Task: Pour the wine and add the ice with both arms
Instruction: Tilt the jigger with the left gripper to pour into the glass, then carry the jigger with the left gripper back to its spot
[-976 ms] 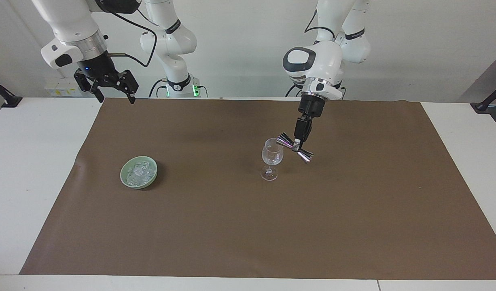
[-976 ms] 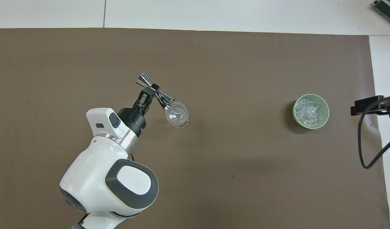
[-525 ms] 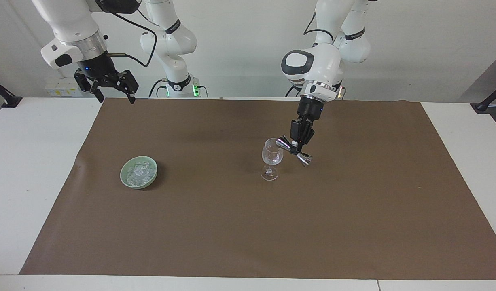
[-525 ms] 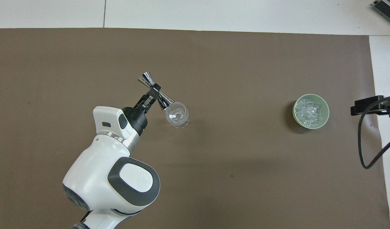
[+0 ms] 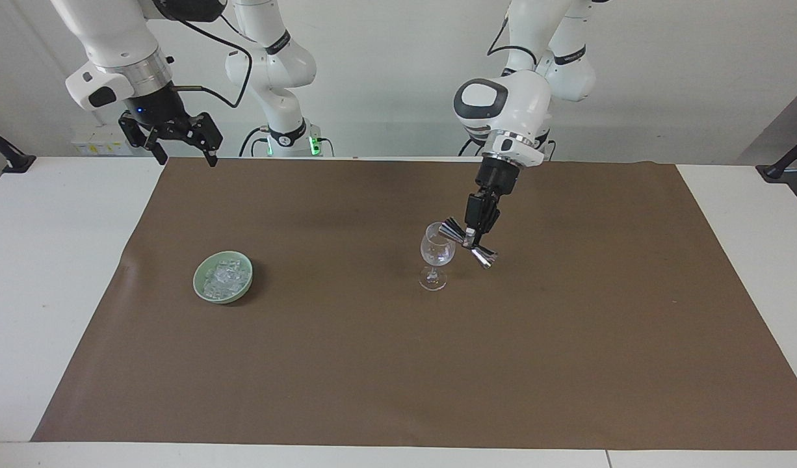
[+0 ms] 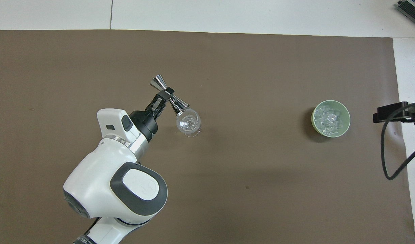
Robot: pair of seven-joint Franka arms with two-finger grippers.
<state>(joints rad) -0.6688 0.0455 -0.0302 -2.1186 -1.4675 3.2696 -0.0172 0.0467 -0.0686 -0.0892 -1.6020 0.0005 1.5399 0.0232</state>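
Brown mat (image 5: 372, 364); left tool (image 5: 471, 236) (jigger (image 5: 468, 242) tilted) over glass (image 5: 436, 255)

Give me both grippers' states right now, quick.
Left gripper: shut on the jigger, tilted at the rim of the wine glass.
Right gripper: open, holding nothing, waiting over the right-hand end of the table.

The wine glass (image 5: 436, 255) stands mid-bench (image 5: 60, 260) on the mat (image 5: 405, 364). The bowl (image 5: 223, 277) of ice (image 5: 224, 274) sits toward my right arm's end from the glass, well apart, about level with it.
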